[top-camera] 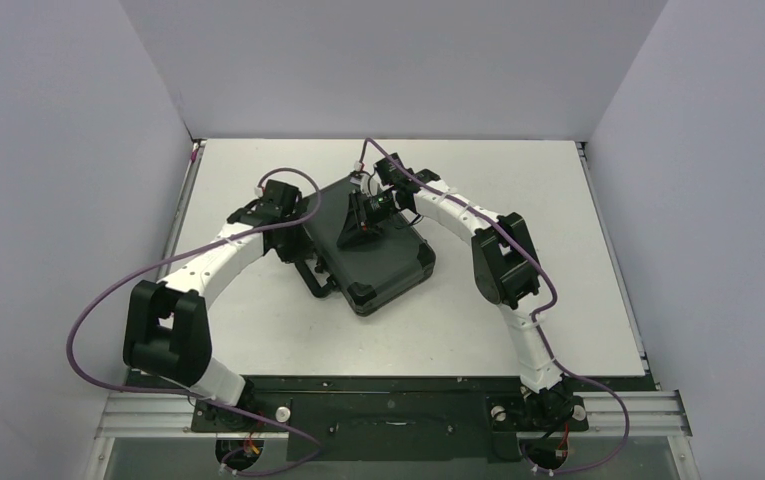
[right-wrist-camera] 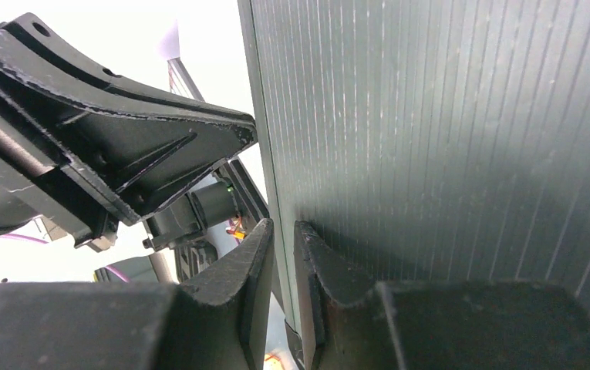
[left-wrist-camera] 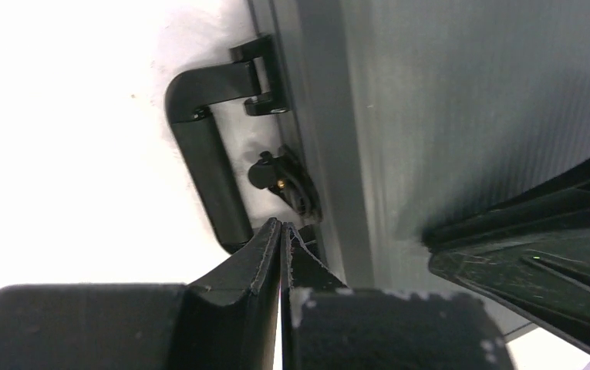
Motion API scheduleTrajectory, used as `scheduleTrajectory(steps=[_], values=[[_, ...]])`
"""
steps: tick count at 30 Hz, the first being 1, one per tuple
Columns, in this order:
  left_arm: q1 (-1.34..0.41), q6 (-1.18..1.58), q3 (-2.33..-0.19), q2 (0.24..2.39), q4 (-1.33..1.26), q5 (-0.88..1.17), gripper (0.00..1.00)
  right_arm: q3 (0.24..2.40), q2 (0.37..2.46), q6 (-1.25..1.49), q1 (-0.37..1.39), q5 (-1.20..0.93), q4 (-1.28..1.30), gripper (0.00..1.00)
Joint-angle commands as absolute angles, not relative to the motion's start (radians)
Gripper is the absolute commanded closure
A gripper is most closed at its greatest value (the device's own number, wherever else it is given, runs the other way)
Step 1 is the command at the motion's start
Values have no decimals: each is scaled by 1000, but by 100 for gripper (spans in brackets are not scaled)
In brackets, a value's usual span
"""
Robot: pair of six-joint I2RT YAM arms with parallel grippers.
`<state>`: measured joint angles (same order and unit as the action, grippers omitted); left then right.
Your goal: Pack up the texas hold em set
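The black briefcase (top-camera: pixel 388 265) lies closed and flat on the white table, its handle (top-camera: pixel 316 280) toward the near left. In the left wrist view I see the handle (left-wrist-camera: pixel 207 169), a side latch (left-wrist-camera: pixel 284 181) and the ribbed lid (left-wrist-camera: pixel 446 100). My left gripper (top-camera: pixel 300 230) (left-wrist-camera: pixel 284 229) is shut and empty, its tips at the case's edge just below the latch. My right gripper (top-camera: pixel 360 222) (right-wrist-camera: pixel 284 231) rests on the lid (right-wrist-camera: pixel 446 139) near its edge, jaws almost together and holding nothing. Chips, discs, dice and the triangle are out of view.
The white table (top-camera: pixel 518 300) is walled on three sides by grey panels. The right gripper's body (left-wrist-camera: pixel 538 231) looms over the lid close to my left gripper. The left gripper's body (right-wrist-camera: pixel 99 146) sits close beside my right fingers.
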<state>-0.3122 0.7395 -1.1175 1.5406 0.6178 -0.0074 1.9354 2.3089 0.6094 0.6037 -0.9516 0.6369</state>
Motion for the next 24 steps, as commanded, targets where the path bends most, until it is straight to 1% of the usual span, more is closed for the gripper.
scheduleTrajectory(steps=[1,13,24], values=[[-305,770,-1087,1499,633,-56,100,1848,2477,487,612,-598,820,83],[-301,807,-1018,1593,496,39,100,1839,2474,490,614,-603,816,83],[-299,837,-1043,1681,516,17,100,1825,2461,492,615,-602,808,83]])
